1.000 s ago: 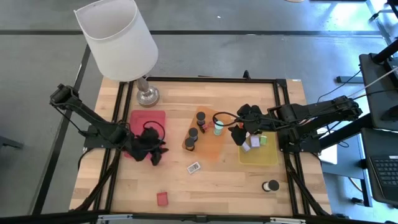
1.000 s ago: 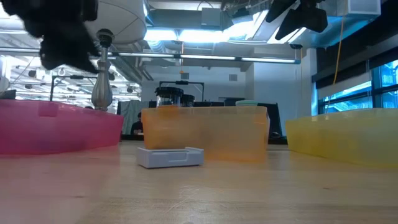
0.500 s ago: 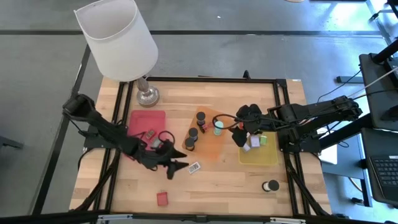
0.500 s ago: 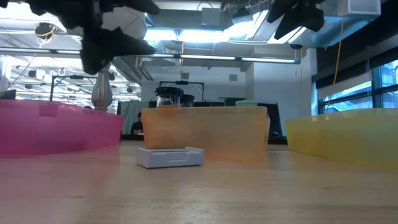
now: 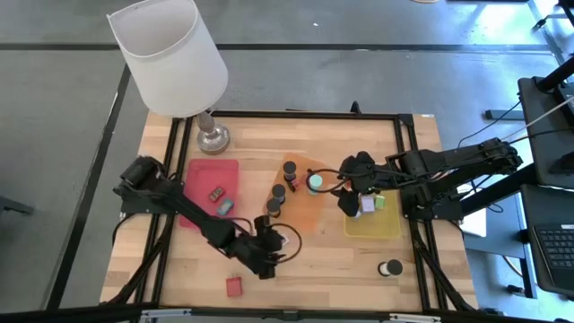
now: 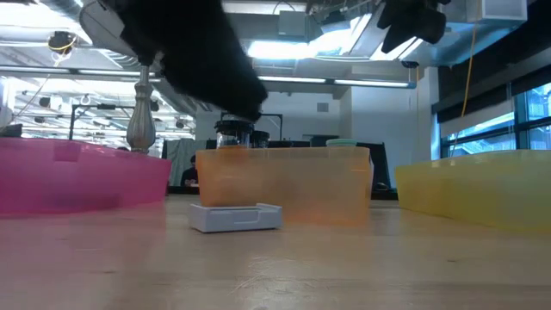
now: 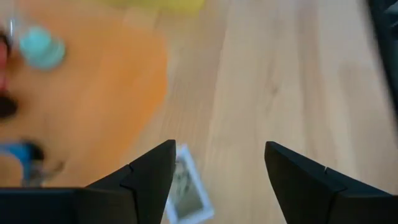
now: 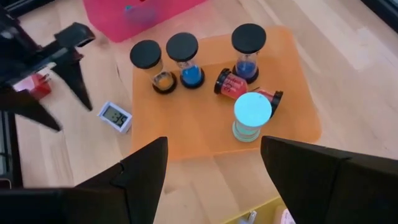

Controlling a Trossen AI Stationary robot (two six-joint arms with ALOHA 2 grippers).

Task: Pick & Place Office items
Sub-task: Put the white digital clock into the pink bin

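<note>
My left gripper (image 5: 272, 246) is open and empty, above the table just in front of the orange tray (image 5: 309, 213). A small white digital clock (image 7: 186, 191) lies flat on the wood below it, close to one finger; it also shows in the low view (image 6: 235, 217) and the right wrist view (image 8: 115, 116). My right gripper (image 5: 348, 193) is open and empty, raised between the orange tray and the yellow tray (image 5: 375, 224). Black-capped bottles (image 8: 182, 48) and a teal-capped one (image 8: 251, 112) are in the orange tray.
The pink tray (image 5: 202, 175) holds two small items (image 5: 220, 199). The yellow tray holds a lavender block (image 5: 367, 205) and a green piece. A red block (image 5: 234, 286) and a black-and-white roll (image 5: 391, 267) lie near the front edge. The lamp (image 5: 175, 58) stands at the far left.
My left gripper has swung from over the pink tray toward the table's right and near edges, and now hangs over the white clock. Two small items now show in the pink tray where it was. The clock has stayed in place.
</note>
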